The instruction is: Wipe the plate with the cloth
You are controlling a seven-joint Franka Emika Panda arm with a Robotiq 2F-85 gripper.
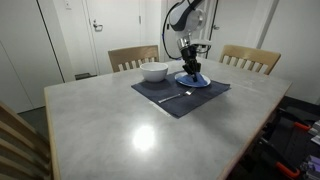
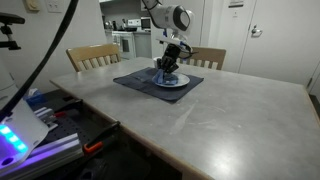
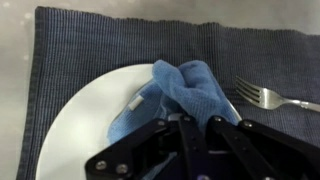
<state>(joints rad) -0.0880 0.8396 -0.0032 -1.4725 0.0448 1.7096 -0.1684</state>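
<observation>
under the gripper (image 3: 192, 122), in the wrist view, the cloth (image 3: 185, 90) lies bunched on the plate (image 3: 85, 125). the fingers are pressed together on a fold at the cloth's near edge, pinching it. the blue heap sits just ahead of the fingertips, on the side of the plate nearest the fork (image 3: 265, 97). the bare white part of the plate spreads away to the other side. the fork lies off the plate, beside the gripper, tines toward the cloth, on the dark placemat (image 3: 100, 40) that carries the plate. in an exterior view the gripper (image 1: 191, 70) points down at a slant onto the cloth (image 1: 192, 78). a white bowl (image 1: 154, 71) stands near it on the placemat's corner, apart from the plate. the table (image 1: 120, 135) stretches out around the mat.
</observation>
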